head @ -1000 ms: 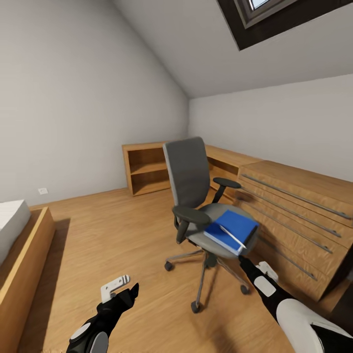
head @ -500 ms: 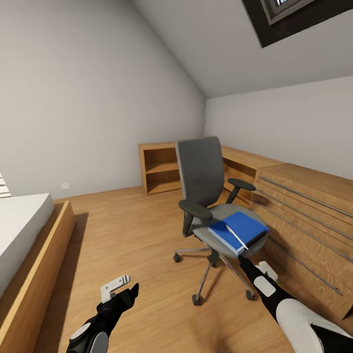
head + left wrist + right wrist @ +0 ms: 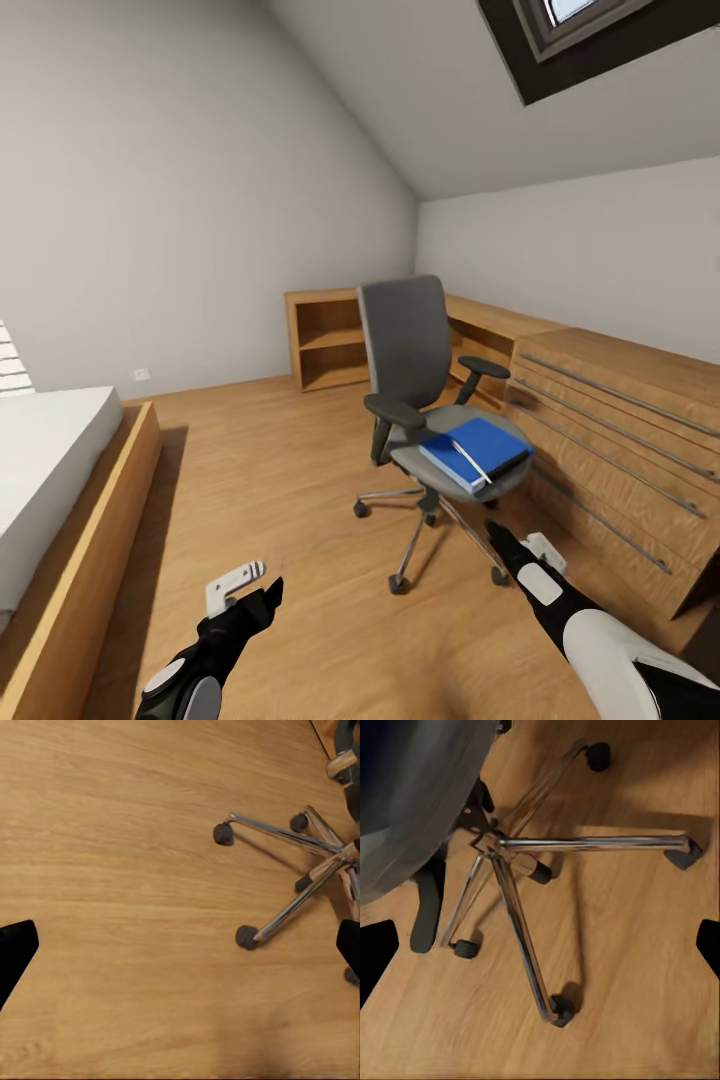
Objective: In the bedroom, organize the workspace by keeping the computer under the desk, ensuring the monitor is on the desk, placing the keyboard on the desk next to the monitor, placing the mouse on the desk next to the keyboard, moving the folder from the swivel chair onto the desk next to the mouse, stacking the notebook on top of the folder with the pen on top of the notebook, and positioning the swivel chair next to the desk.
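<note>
Hovering low over the wood floor [image 3: 300,520], both my arms reach forward with nothing held. My left gripper [image 3: 262,592] hangs nearest, above bare boards; in the left wrist view its two dark fingertips [image 3: 15,952] sit at opposite edges of the picture, so the jaws are spread wide. My right gripper [image 3: 500,535] hangs just short of the chair's chrome base; in the right wrist view its fingertips [image 3: 376,949] also stand far apart, jaws spread, with the star-shaped legs [image 3: 521,937] and casters between them and the grey seat's top at the upper left.

Next out: the swivel chair [image 3: 410,350], grey back upright, black armrests, standing on the floor beside a long wooden drawer unit [image 3: 620,420] with metal rail handles. On the seat lies the blue folder [image 3: 478,452], a corner just inside the front edge. A thin white pen [image 3: 470,460] rests diagonally across the blue top. I cannot tell whether the blue stack is folder alone or folder with notebook.

To my left, a bed [image 3: 50,480] with a wooden frame and white mattress.

Farther back, a low open wooden shelf [image 3: 330,345] against the wall, joined to the wooden run along the right. Overhead, a skylight [image 3: 590,30] in the sloped ceiling.
</note>
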Robot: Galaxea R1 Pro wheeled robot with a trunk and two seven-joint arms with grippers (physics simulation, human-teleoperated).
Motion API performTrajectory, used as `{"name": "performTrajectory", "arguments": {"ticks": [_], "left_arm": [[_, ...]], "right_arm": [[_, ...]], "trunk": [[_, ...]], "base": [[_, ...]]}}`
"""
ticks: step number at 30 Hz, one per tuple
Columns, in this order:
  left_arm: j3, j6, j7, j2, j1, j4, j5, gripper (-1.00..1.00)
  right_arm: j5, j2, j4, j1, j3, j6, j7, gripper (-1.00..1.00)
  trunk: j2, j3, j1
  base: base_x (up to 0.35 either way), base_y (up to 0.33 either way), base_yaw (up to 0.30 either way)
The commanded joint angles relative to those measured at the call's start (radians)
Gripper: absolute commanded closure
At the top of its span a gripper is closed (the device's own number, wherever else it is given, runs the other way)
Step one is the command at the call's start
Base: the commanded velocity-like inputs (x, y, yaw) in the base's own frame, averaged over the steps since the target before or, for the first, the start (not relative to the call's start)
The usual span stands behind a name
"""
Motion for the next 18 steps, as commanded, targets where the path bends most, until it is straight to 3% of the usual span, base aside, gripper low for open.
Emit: {"name": "performTrajectory", "arguments": {"ticks": [1, 11, 18], "left_arm": [[-0.001, 0.003, 0.009, 0.0, 0.0, -0.002, 0.011, -1.0], [0.0, -0.003, 0.009, 0.0, 0.0, 0.015, 0.012, -1.0], [-0.003, -0.004, 0.011, 0.0, 0.0, 0.059, 0.012, -1.0]], "right_arm": [[-0.011, 0.0, 0.002, -0.001, 0.001, -0.004, 0.005, -1.0], [-0.011, -0.001, 0.029, -0.001, 0.001, -0.004, 0.009, -1.0], [-0.008, 0.0, 0.077, 0.005, 0.002, -0.029, 0.049, -1.0]], "trunk": [[0.0, 0.0, -0.001], [0.0, 0.006, -0.001], [0.049, 0.034, -0.027]], "base": [[-0.185, 0.0, -0.097], [-0.05, 0.0, -0.191], [-0.001, 0.0, -0.225]]}}
